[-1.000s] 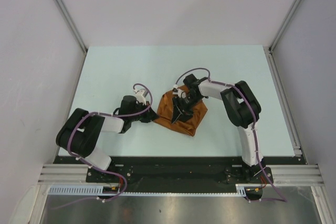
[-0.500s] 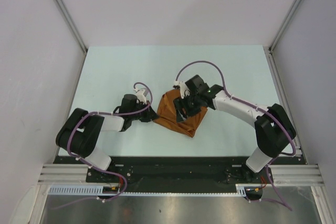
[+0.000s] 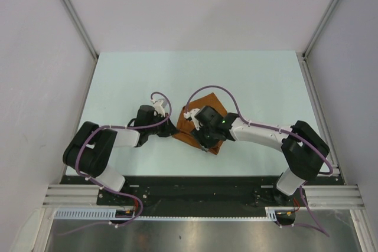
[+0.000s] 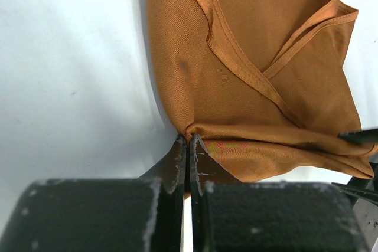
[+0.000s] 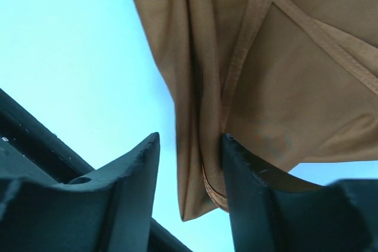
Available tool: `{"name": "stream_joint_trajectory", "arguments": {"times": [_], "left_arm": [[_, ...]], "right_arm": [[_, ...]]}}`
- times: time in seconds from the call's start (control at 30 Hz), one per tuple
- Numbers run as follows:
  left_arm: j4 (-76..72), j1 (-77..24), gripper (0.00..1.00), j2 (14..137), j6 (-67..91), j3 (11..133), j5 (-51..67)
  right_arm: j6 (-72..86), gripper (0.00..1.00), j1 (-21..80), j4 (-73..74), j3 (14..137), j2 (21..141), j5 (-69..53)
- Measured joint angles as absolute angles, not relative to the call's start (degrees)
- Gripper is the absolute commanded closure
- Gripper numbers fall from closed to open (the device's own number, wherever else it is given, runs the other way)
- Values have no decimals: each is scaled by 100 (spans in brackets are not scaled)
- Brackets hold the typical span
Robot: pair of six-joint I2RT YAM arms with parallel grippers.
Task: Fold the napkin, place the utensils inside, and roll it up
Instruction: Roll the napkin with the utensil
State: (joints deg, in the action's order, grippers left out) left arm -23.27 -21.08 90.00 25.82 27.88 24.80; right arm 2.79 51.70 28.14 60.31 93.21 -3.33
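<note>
**Item: napkin (image 3: 208,100), rust-orange cloth.** It is lying just right of centre on the pale table (image 3: 130,81), bunched into overlapping layers with hemmed edges crossing one another, not yet a flat fold.

**Change noted.** Within the last second the right arm has been stretching out low across the table, and the right gripper (image 3: 202,137) has been travelling a short way over the cloth. The cloth's outline is shifting with it: a flap is now showing at the upper right of the bundle. The left arm is staying where it was. Judged from this, the folding stage is still running — the cloth is being rearranged, not rolled.

**Item: left gripper (image 4: 189,146).** Its fingers are pressing together with no visible gap, pinching a gathered corner at the cloth's left edge and anchoring it against the table.

**Item: right gripper, wrist view (image 5: 190,138).** Its fingers are standing moderately apart. A hanging fold of cloth is passing between them and touching the right-hand finger (image 5: 236,169) — the other finger is standing clear, so it is straddling the fold, not clamping it.

**Item: utensils.** No fork is showing in any view; it is either hidden or out of frame.
</note>
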Motion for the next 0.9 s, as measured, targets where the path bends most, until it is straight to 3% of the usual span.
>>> {"name": "stream_joint_trajectory", "arguments": {"times": [0.37, 0.47, 0.57, 0.9], "left_arm": [[-2250, -2108, 100, 9000, 2582, 2827, 2482], [-2239, -2108, 100, 9000, 2582, 2834, 2482], [-2193, -2108, 100, 9000, 2580, 2853, 2493], [-1927, -2091, 100, 9000, 2475, 2980, 2521]], "right_arm": [[180, 65, 5352, 2958, 6031, 9598, -180], [156, 78, 5356, 3004, 6034, 9732, -176], [143, 100, 5321, 3079, 6058, 9880, -314], [196, 100, 4187, 3437, 6431, 10280, -2851]]}}
